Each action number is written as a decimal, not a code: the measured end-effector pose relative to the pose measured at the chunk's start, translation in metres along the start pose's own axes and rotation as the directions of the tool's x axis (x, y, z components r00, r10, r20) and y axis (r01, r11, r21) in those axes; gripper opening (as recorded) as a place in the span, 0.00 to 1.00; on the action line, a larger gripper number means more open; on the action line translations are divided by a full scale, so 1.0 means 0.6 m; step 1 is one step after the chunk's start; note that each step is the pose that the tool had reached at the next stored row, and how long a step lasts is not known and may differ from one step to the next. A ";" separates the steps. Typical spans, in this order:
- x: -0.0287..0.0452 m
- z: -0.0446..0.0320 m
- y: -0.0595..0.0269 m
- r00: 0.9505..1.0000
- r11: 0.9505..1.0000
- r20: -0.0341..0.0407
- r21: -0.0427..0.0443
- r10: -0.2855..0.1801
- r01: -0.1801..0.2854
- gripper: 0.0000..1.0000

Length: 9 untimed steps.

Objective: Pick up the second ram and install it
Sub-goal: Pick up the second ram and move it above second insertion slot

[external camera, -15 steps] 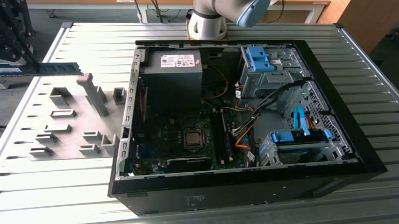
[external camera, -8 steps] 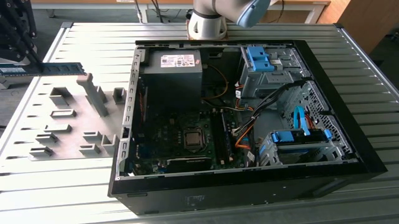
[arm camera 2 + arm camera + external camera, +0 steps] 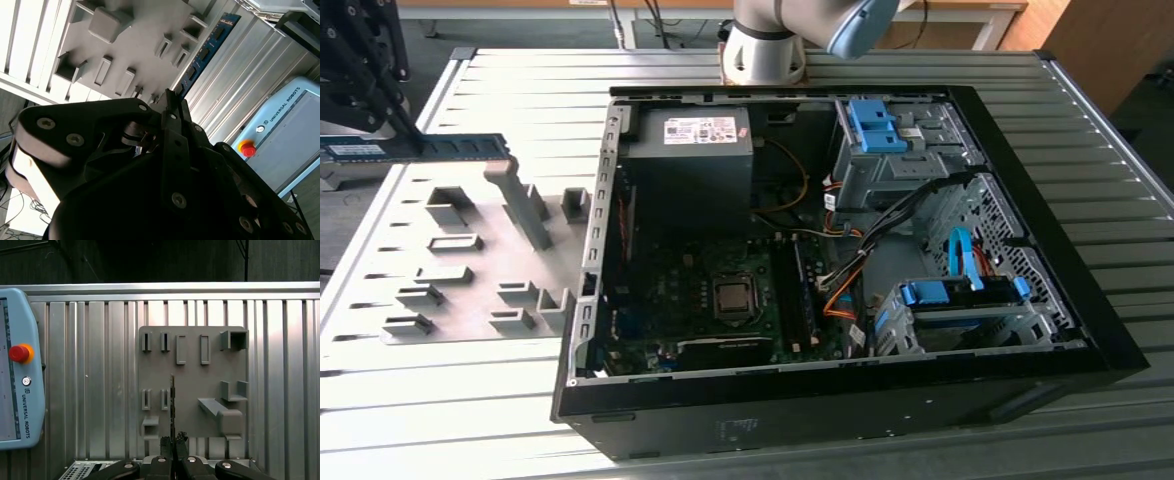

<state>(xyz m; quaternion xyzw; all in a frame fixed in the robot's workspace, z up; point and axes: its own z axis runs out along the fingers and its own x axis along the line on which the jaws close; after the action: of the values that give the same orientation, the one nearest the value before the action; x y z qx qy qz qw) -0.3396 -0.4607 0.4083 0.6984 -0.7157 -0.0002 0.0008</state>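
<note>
My gripper (image 3: 390, 128) is at the exterior view's far left, above the back edge of the grey holder plate (image 3: 454, 260), shut on the second ram (image 3: 447, 146). It is a long blue-green stick held level and clear of the plate. In the second wrist view the ram (image 3: 206, 49) sticks out past the black fingertips (image 3: 172, 102) over the plate. The first wrist view shows the ram (image 3: 172, 400) edge-on as a thin line rising from the gripper (image 3: 173, 444). The open computer case (image 3: 587, 300) lies to the exterior view's right, its motherboard (image 3: 720, 300) exposed.
The holder plate carries several grey blocks and an upright post (image 3: 520, 200). Inside the case are a power supply (image 3: 700, 150), loose cables (image 3: 854, 270) and blue drive brackets (image 3: 961, 292). A teach pendant (image 3: 15, 370) lies on the slatted metal table (image 3: 534, 90). The arm's base (image 3: 767, 45) stands behind the case.
</note>
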 end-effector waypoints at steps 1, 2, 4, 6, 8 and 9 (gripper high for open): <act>0.000 0.000 -0.001 1.000 1.000 0.000 0.000 0.000 0.000 0.14; 0.000 0.000 -0.003 1.000 1.000 0.000 0.000 0.000 0.000 0.14; 0.000 0.000 -0.005 1.000 1.000 0.000 0.000 0.000 0.000 0.14; 0.000 0.000 -0.008 1.000 1.000 0.000 0.000 0.000 0.000 0.14; 0.000 0.000 -0.011 1.000 1.000 0.000 0.000 0.000 0.000 0.14; 0.000 0.000 -0.012 1.000 1.000 0.000 0.000 0.000 0.000 0.14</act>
<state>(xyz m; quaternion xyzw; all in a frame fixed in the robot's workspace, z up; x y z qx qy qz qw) -0.3322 -0.4606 0.4083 0.6984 -0.7157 -0.0002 0.0009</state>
